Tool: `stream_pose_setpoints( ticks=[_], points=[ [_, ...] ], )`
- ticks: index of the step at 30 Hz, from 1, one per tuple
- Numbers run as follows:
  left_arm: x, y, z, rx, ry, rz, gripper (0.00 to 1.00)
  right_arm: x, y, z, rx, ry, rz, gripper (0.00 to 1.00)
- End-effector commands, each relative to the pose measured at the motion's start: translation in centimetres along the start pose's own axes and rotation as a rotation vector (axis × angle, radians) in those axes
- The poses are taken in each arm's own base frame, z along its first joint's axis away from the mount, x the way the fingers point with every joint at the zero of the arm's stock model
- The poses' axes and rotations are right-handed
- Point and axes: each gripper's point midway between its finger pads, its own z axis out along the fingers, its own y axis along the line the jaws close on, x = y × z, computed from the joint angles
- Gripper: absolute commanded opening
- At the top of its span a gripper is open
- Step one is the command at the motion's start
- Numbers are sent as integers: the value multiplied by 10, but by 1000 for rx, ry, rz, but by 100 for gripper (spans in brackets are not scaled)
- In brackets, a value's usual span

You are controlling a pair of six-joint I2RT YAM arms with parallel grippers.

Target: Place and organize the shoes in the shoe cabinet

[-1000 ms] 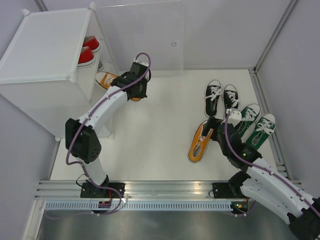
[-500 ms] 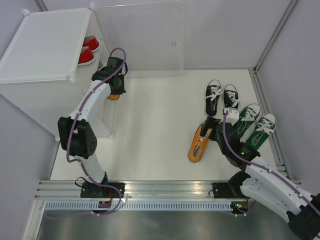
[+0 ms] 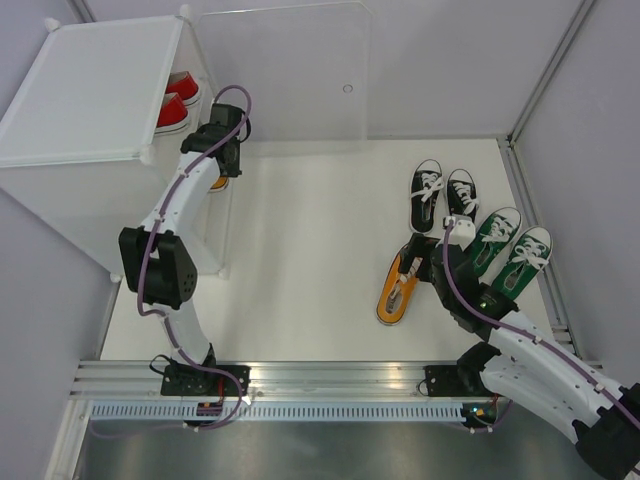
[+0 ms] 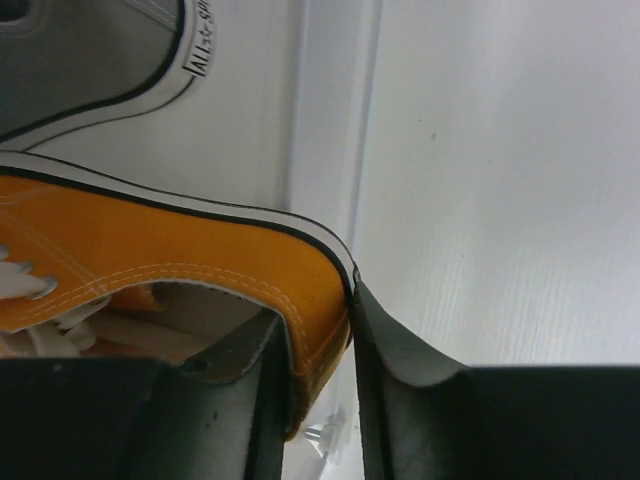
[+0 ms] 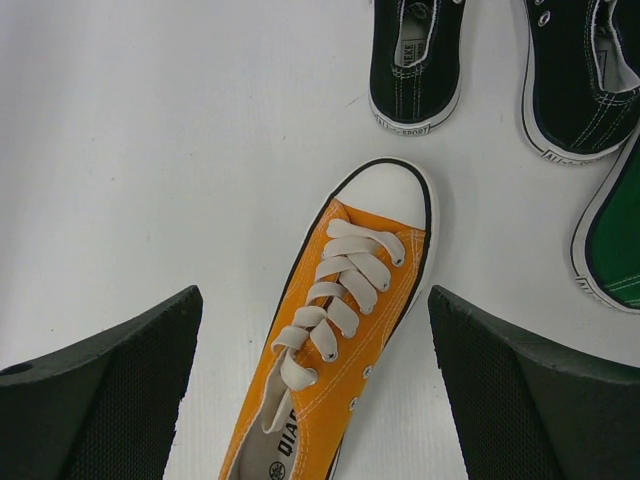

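— Since a second ago the left gripper (image 3: 220,152) has moved from just outside the shoe cabinet (image 3: 90,110) to its mouth, carrying an orange shoe (image 4: 150,250). The right arm has hardly shifted.

— What sort of hold is it?

— A thin one. Its fingers (image 4: 395,350) are loosening on the heel collar alone, one inside the shoe and one outside. The rest of the shoe reaches forward past the front upright (image 4: 335,130).

— So what goes wrong?

— Two things, I'd judge. The canvas rim could slide out of that hold if the sole drags on the upright, which sits right beside the heel. A grey shoe (image 4: 80,70) also lies just beyond, and pushing deeper may shove it askew.

— Which shelf?

— Can't tell. The overhead view hides the inside, apart from red shoes (image 3: 175,100) higher up.

— And the other side?

— The right gripper (image 5: 315,360) hovers spread wide and empty over the second orange shoe (image 5: 340,290) on the table. The black shoes (image 5: 415,60) are near its toe, so a crooked descent could nudge them.
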Motion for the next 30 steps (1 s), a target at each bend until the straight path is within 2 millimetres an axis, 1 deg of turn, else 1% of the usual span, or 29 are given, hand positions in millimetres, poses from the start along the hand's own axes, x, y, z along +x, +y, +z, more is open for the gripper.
stream_pose_setpoints(
  ticks=[1, 2, 4, 5, 8, 10, 11, 12, 13, 16, 17, 18, 20, 21, 22, 23, 24, 25, 26, 27, 28, 29, 30],
  points=[
    [-31, 32, -12, -116, -96, 22, 35, -1, 4, 3, -15, -8, 11, 97],
    [-32, 33, -15, -115, -101, 19, 42, -1, 5, 3, -18, -5, 9, 97],
    [-33, 32, -18, -102, -107, 4, 47, 1, 5, 4, -18, 1, 6, 97],
    [-35, 31, -23, -89, -118, -8, 53, 1, 5, 4, -19, 0, 6, 97],
    [-39, 23, -35, -40, -144, -43, 61, 2, 6, 4, -20, 4, 5, 97],
    [-39, 16, -42, -29, -154, -49, 64, 3, 6, 5, -24, 5, 9, 97],
    [-41, 17, -48, -37, -168, -52, 65, 5, 6, 6, -25, 10, 7, 97],
    [-39, 14, -50, -38, -168, -53, 65, 5, 7, 6, -26, 11, 7, 97],
    [-41, 7, -56, -27, -183, -51, 65, 6, 6, 6, -24, 15, 5, 97],
    [-43, 2, -69, -10, -219, -93, 66, 6, 6, 6, -22, 15, 3, 97],
    [-47, 2, -72, -20, -243, -113, 65, 5, 6, 6, -24, 15, 4, 97],
    [-45, -2, -78, -13, -257, -131, 65, 5, 7, 6, -25, 12, 4, 97],
    [-41, -5, -79, -29, -268, -148, 66, 6, 7, 6, -26, 14, 4, 97],
    [-38, -13, -81, -25, -273, -169, 68, 5, 7, 6, -26, 11, 6, 97],
    [-37, -14, -84, -36, -282, -189, 70, 5, 7, 6, -27, 13, 3, 97],
    [-29, -14, -80, -69, -282, -204, 74, 5, 8, 6, -30, 14, 6, 97],
    [-25, -19, -79, -79, -286, -250, 80, 5, 8, 6, -31, 14, 4, 97],
    [-21, -13, -79, -119, -292, -280, 96, 5, 8, 5, -30, 17, 4, 97],
    [-13, -14, -73, -134, -280, -295, 100, 5, 8, 5, -31, 14, 4, 97],
    [-11, -14, -69, -144, -283, -349, 100, 5, 8, 5, -33, 17, 3, 97],
    [-9, -10, -68, -174, -292, -374, 100, 4, 8, 4, -37, 15, 6, 97],
    [-3, -9, -62, -194, -290, -408, 100, 4, 9, 4, -41, 14, 5, 97],
    [-1, -6, -61, -215, -299, -435, 100, 4, 9, 4, -43, 14, 8, 97]
  ],
)
